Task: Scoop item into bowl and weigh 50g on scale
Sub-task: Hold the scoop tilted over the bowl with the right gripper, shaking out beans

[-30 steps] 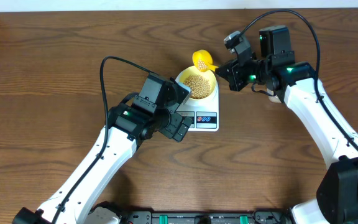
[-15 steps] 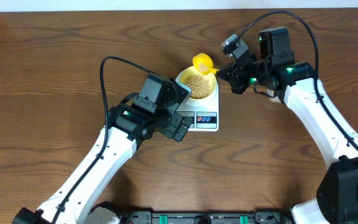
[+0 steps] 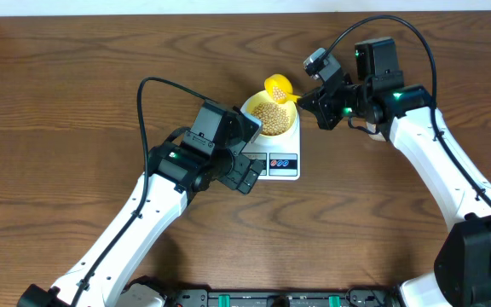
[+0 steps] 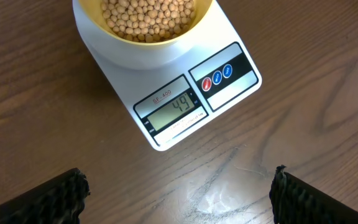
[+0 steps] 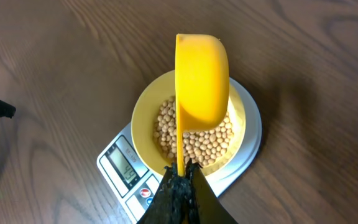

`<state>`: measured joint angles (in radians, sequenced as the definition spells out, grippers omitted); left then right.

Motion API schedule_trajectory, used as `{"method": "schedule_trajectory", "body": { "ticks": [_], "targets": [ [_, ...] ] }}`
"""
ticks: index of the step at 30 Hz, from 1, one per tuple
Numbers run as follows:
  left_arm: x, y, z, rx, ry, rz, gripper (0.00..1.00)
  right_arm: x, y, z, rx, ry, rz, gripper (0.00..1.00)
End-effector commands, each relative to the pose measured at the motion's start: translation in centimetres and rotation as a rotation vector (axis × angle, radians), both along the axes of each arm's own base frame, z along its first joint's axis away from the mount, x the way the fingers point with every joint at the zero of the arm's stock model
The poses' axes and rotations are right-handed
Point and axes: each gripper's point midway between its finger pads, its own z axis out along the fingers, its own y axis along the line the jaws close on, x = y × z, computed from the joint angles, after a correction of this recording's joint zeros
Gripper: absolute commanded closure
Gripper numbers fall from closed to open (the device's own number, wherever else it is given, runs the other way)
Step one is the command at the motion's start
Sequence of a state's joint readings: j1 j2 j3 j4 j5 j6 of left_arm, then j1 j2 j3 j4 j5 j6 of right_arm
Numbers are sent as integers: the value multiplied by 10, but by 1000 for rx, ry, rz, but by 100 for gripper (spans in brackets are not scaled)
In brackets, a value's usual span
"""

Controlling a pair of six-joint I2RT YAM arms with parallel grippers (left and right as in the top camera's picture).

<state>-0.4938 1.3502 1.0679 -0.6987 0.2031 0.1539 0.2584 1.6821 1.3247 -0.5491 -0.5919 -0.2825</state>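
Note:
The pale yellow bowl [image 3: 247,109] stands on the white scale [image 3: 285,167] and holds a heap of tan beans [image 3: 271,112]. My right gripper [image 3: 301,101] is shut on the handle of a bright yellow scoop [image 3: 277,84]. In the right wrist view the scoop [image 5: 202,81] is tipped on its side over the beans [image 5: 213,146] and the bowl's rim [image 5: 143,124], handle pinched in the gripper [image 5: 180,171]. My left gripper [image 4: 179,175] hangs open over bare table in front of the scale [image 4: 229,93], whose display [image 4: 174,109] reads 49. The bowl [image 4: 142,53] holds nothing but beans [image 4: 148,15].
Dark wood table [image 3: 75,102] lies all round the scale. Black cables loop from both arms above the table. The left arm's body crosses the table at the scale's lower left [image 3: 186,166].
My right gripper has barely moved, keeping the tipped scoop over the bowl. The left arm has not moved.

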Motion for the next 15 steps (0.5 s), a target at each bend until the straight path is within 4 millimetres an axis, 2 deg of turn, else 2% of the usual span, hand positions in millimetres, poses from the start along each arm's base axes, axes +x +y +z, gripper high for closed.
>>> {"method": "schedule_trajectory", "body": {
  "ticks": [1, 5, 15],
  "targets": [
    [-2, 3, -6, 13, 11, 10, 4, 1, 1, -1, -9, -17, 14, 99],
    [-2, 3, -6, 13, 11, 10, 4, -3, 7, 0, 2, -16, 39, 99],
    [-2, 3, -6, 13, 11, 10, 4, 0, 4, -1, -20, -37, 37, 99]
  ]
}}
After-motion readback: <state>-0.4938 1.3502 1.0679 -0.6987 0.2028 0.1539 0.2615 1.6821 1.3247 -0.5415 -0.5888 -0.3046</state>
